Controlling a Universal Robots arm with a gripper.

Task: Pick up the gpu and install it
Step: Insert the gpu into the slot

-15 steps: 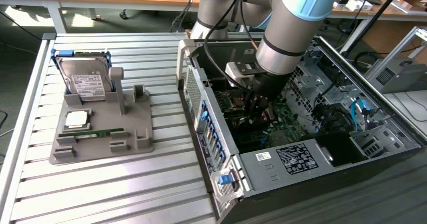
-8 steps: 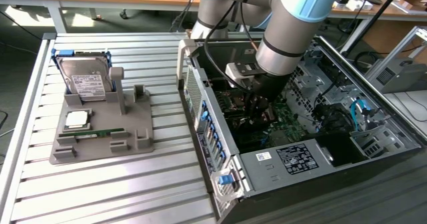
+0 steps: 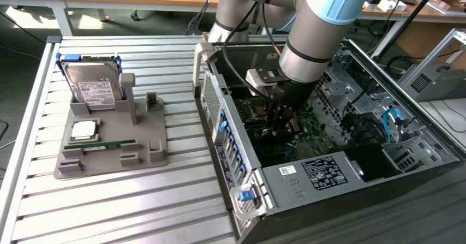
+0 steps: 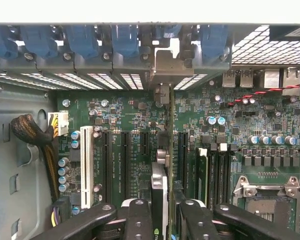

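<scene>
Gpu [image 4: 161, 187] held on edge between the end effector's fingers [image 4: 140, 220], seen edge-on in the wrist view as a thin card with a pale side. Long axis running from the end effector straight toward the case's rear wall, silvery bracket [image 4: 166, 65] leading and standing against the row of blue slot clips [image 4: 125, 42]. Card positioned over the motherboard [image 4: 250, 120] in line with the black expansion slots [image 4: 124, 160], several black slots away from the white slot [image 4: 86, 165]; whether its lower edge is seated in a slot cannot be told.

End effector [image 4: 162, 220] partly closed, clamped on the gpu's near end, dark fingers pressing on both faces. In the exterior view, end effector [image 3: 284, 115] lowered deep into the open computer case [image 3: 240, 200], arm [image 3: 317, 31] reaching down from above.

Inside the case, beside the gpu: memory slots [image 4: 210, 165] and the processor socket [image 4: 267, 200] to one side, a bundle of sleeved cables [image 4: 32, 135] with a white connector to the other.

Outside the case, to the exterior view's left, a grey holder tray [image 3: 109, 156] on the slatted metal desk [image 3: 109, 211], well apart from the gpu. On the tray: a silver hard drive [image 3: 95, 88] standing tilted in its cradle, and a narrow green memory stick [image 3: 102, 144] lying flat.
</scene>
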